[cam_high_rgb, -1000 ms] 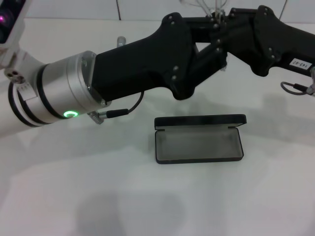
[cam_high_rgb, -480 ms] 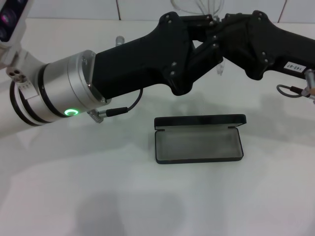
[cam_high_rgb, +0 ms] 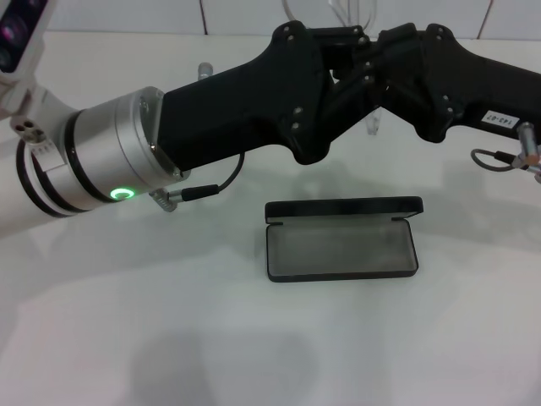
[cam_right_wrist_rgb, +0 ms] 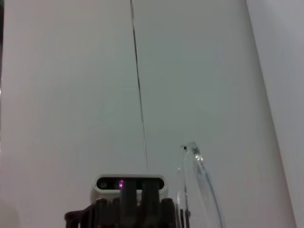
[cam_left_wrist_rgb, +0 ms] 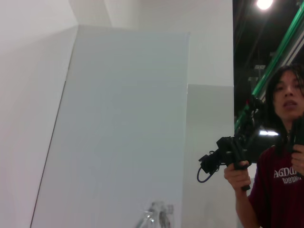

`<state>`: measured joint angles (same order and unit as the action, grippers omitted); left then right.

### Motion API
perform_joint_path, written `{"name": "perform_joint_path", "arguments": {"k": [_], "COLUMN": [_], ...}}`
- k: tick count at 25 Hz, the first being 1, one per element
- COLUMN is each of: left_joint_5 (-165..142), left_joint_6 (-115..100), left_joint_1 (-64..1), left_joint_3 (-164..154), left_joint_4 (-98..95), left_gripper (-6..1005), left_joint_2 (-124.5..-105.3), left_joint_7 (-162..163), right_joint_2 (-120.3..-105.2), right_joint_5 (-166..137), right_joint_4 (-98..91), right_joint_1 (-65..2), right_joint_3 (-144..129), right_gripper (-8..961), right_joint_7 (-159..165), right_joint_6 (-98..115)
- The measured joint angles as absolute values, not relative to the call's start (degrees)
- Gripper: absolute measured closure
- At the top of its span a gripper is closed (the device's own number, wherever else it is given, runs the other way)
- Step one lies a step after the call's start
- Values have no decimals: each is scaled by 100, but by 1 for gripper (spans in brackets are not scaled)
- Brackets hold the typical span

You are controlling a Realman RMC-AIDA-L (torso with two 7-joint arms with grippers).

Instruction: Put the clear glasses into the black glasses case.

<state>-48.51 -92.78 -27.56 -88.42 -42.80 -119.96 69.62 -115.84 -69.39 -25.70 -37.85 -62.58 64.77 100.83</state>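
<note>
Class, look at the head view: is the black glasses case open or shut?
Open: the black glasses case shows its grey lining, lid raised behind; nothing visible inside.

Your left arm [cam_high_rgb: 101,161]: silver cuff, black bands, green LED ring, black screwed housing; right arm [cam_high_rgb: 473,85] black, white label.

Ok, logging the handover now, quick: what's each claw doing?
Left claw: meets the right one above the table at the clear glasses; grip cannot be told.
Right claw: at the glasses too; grip cannot be told.
</note>
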Motion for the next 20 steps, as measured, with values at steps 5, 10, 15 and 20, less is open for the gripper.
{"name": "perform_joint_path", "arguments": {"k": [5, 10, 15, 20], "left_joint_5": [-4851, -4876, -5152, -5658], "left_joint_6": [-9309, -9479, -9692, -10024], "left_joint_1": [-2713, -2581, -2312, -1991], "left_joint_3": [-8835, -8761, -8335, -7585], "left_joint_4": [-4280, -4288, -4312, -4327], "left_gripper": [927, 927, 927, 927], "left_joint_2": [-11987, -11967, -11893, -11719], "left_joint_7": [6961, 6961, 6977, 7039], "right_joint_2": [-11578, -11551, -11493, -11396], "right_joint_5": [-6889, -6874, -6923, -7933], "right_joint_4": [-2575, -2612, -3180, -5336], "right_joint_1": [-3707, -3590, -3335, -2789], "right_joint_3": [-6143, -5781, -5666, -5731], "right_gripper": [822, 821, 819, 818], "right_joint_7": [6477, 6485, 6902, 8724], "right_joint_6": [10032, 10063, 10193, 10244]}}
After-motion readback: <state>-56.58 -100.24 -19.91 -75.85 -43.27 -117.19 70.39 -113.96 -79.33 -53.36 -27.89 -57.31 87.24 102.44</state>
